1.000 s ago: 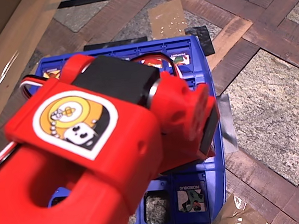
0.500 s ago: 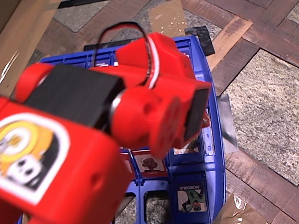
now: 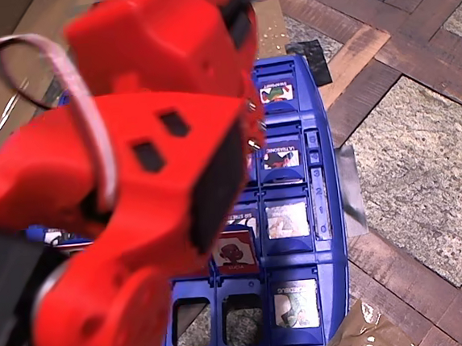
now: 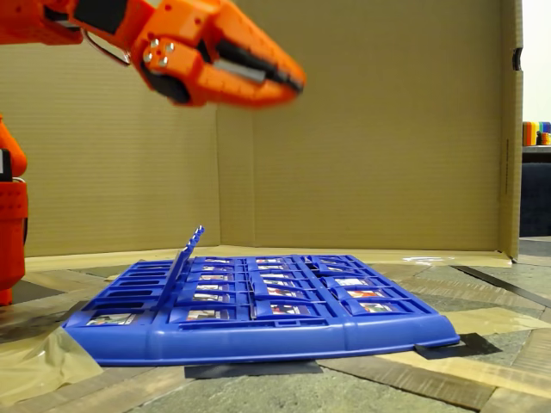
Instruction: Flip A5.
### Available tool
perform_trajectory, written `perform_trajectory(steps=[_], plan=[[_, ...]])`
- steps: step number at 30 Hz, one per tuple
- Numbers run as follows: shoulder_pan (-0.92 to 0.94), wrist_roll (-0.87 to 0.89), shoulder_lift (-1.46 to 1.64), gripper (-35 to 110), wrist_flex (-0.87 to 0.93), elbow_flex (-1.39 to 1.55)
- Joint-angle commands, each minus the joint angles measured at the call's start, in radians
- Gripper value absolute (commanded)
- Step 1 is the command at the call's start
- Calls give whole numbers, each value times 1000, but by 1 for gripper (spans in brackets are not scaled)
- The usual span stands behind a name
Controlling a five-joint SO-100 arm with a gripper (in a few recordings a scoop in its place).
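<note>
1. Now A5 [image 3: 287,217] seems to lie flat in the right-hand column of the blue board [image 3: 334,212] in the overhead view, 2nd cell up from the bottom. It shows a blue frame w/ a pale greenish picture. This is my read, since print and picture are too small to confirm.
2. Change: half a sec ago the arm's front end sat low, right over that cell. It is now lifted off and the cell is uncovered. In the fixed view the claw [image 4: 295,83] hangs high above the board, well apart from it, w/ the fingers close together and nothing between them.
3. Meaning: the flip looks done, judging by the blue-and-green side facing up and the arm clear of the board. Nothing more seems needed at that cell.
4. Count, overhead view:
   - 4 flat tiles visible in the right column, incl. A5.
   - 1 red tile [image 3: 236,252] standing up just beside A5, on its left.
   - 2 open windows [image 3: 243,318] in the bottom row.
   - The rest of the board sits under the arm, so no full count.
5. Count, fixed view: a row of raised tiles [image 4: 188,250] near the board's left side, all other tiles flat.
6. Around: 1 board, 1 arm, 1 claw, the table [image 3: 425,172] w/ tape patches at the board's edges, and a cardboard wall [image 4: 387,129] behind.
</note>
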Motion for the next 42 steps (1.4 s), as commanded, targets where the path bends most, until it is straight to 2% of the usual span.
perform_trajectory(steps=[1, 14, 30, 42], plan=[[-23, 29, 115, 0, -161, 55], [-160, 94, 459, 0, -726, 362], [-321, 158, 712, 0, -1582, 681], [-334, 181, 815, 0, -2028, 785]])
